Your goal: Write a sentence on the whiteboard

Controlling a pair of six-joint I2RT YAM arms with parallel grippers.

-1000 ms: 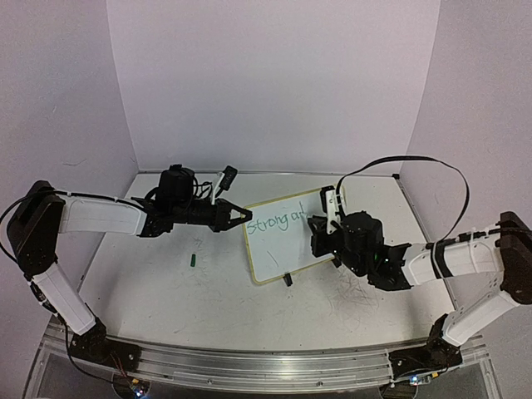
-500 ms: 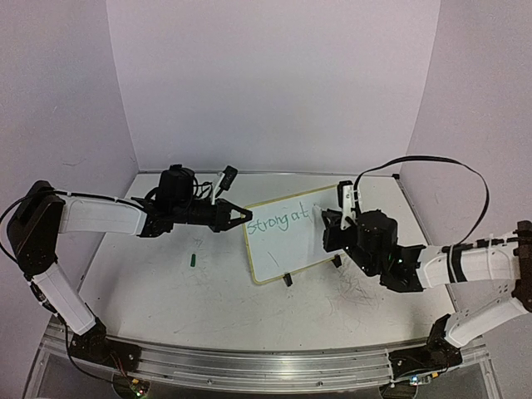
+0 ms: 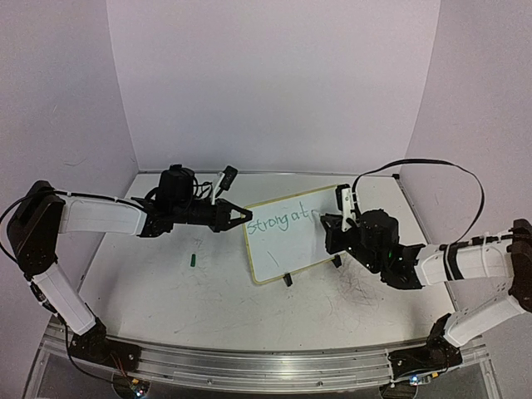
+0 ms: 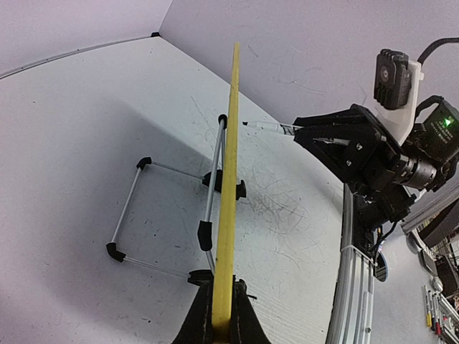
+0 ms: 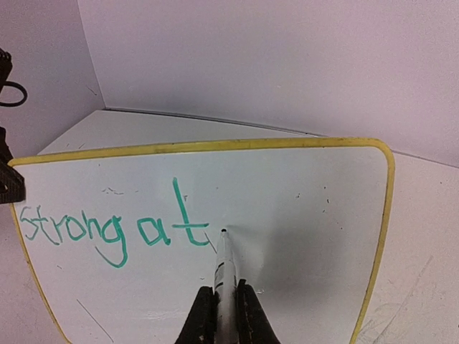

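Where the overhead camera looks down, the whiteboard [image 3: 291,249] stands mid-table, its sentence [image 3: 278,222] reading "strong at" in green along the top line. The left gripper [image 3: 245,217] is clamped tight on the board's nine o'clock edge. The right gripper [image 3: 330,223], at three o'clock, is closed too, though what it grips is too small to make out here. A small green object [image 3: 193,259] lies at the board's eight o'clock on the white, scuffed table [image 3: 166,291], and lilac walls [image 3: 274,83] close three sides.

From the left wrist, the board shows edge-on as a yellow strip pinched between the fingers, with a wire stand [image 4: 213,188] at its nine o'clock. A marker [image 4: 269,127] is held in the right jaws, its tip just at the board's face.

From the right wrist, that tip sits just at three o'clock of the "t". The board's bottom edge is cut off.
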